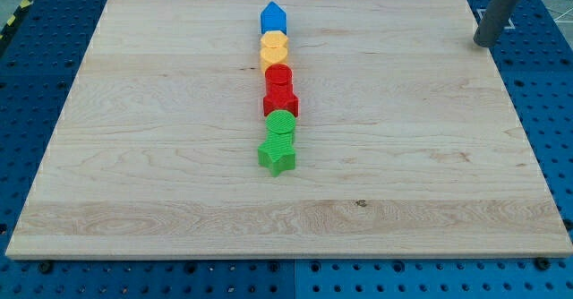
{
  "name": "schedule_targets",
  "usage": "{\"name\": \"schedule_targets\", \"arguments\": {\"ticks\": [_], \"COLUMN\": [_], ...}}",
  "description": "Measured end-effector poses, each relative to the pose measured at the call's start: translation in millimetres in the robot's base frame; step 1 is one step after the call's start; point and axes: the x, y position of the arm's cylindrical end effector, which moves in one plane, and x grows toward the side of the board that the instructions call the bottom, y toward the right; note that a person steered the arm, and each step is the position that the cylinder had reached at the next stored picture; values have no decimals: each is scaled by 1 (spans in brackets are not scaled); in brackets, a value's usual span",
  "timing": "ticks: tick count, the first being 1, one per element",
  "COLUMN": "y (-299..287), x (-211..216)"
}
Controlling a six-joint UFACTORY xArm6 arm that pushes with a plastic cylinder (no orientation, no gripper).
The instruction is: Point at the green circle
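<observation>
The green circle [281, 124] sat near the middle of the wooden board [134, 156], a little toward the view's bottom of centre. It was one link in a single column of blocks running up and down the board. Touching it at 6 o'clock lay the green star [277, 157], the lowest block of the column. At 12 o'clock from the green circle, and touching it, stood a red block [280, 101] whose shape I could not make out for certain, and just above that a red circle [278, 75]. Further along at 12 o'clock came a yellow block [273, 60], partly hidden, then a second yellow block [274, 42] that looked round or many-sided, and at the far end a blue block [273, 18] shaped like a small house with a pointed top. All of these pressed close together, each against its neighbour.

The rod came in at the view's top right corner, at about 2 o'clock from the green circle and well apart from it. My tip [484, 42] rested right at the board's right edge, over the rim of the wood, far from every block. There was no hand to open or close, only the plain rod, touching nothing among the blocks.
</observation>
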Motion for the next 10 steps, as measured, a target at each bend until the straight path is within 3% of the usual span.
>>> {"name": "schedule_targets", "arguments": {"ticks": [6, 10], "y": [-57, -62], "x": [154, 252]}}
